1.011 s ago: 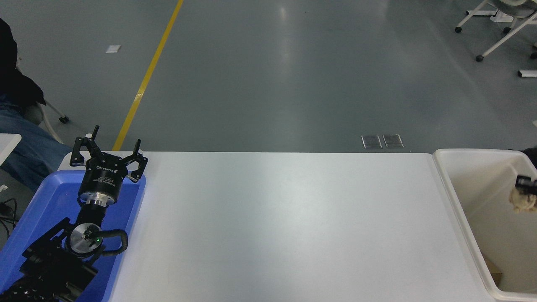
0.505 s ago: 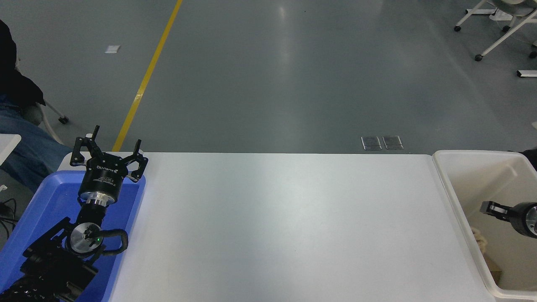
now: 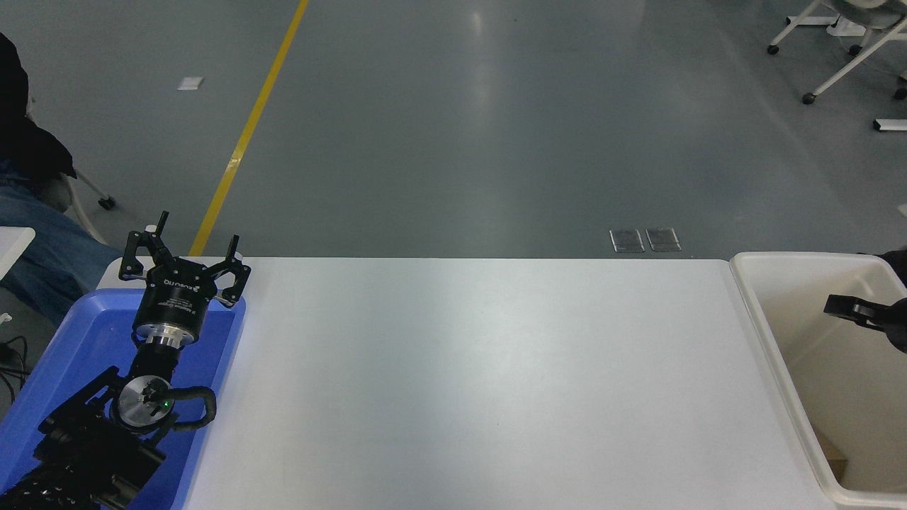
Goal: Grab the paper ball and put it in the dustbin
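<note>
— Grey floor with a yellow line lies past the white table (image 3: 482, 368). What sits on the table?

— At the left there is a blue tray (image 3: 64, 354). The left gripper (image 3: 183, 256) is parked over it. Its fingers are spread wide and hold nothing.

— And the right side?

— The big cream dustbin (image 3: 762, 326) stands at the table's right end. The right gripper (image 3: 861, 312) pokes in from the right edge, up above the open dustbin. Only a small black bit of it shows, but it is open.

— Where is the paper ball?

— It cannot be seen at all. It is not on the table and not on the tray. It may be down in the dustbin, or out of the picture.

— Which arm is nearer the dustbin?

— The right one, by far. The left one is well apart, at the other end of the table.
</note>
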{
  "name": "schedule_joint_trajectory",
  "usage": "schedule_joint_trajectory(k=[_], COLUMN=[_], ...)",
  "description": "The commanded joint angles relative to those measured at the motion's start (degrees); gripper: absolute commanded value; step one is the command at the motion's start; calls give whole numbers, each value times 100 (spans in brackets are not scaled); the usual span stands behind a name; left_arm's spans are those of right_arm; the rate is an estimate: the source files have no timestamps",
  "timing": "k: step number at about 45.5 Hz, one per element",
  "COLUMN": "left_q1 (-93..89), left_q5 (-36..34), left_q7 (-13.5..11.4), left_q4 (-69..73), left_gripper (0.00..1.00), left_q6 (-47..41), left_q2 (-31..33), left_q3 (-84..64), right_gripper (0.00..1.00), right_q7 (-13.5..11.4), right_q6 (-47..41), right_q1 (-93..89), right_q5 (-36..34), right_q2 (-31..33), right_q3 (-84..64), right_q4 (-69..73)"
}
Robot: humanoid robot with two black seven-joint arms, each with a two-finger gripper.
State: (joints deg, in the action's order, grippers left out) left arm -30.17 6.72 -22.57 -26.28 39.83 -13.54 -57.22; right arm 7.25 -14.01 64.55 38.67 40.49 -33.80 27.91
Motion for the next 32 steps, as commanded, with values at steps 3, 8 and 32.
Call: schedule_joint_trajectory(k=[3, 8, 32], left_q1=[-7, -7, 2], left_q5=[-4, -4, 4], left_q7=[16, 16, 7], left_q4=[0, 0, 0], left_gripper=[100, 100, 100], left_q6=[16, 7, 7], left_q2=[0, 0, 0], left_q3=[0, 0, 0], right_gripper=[100, 100, 100], right_q7=[-101, -118, -426], right_q6=[-488, -567, -1806], right_q1=[2560, 3212, 6191], right_q5=[-52, -473, -1142], right_q2=[319, 100, -1139], right_q3=[-1540, -1638, -3061], right_q4=[1611, 2235, 5065])
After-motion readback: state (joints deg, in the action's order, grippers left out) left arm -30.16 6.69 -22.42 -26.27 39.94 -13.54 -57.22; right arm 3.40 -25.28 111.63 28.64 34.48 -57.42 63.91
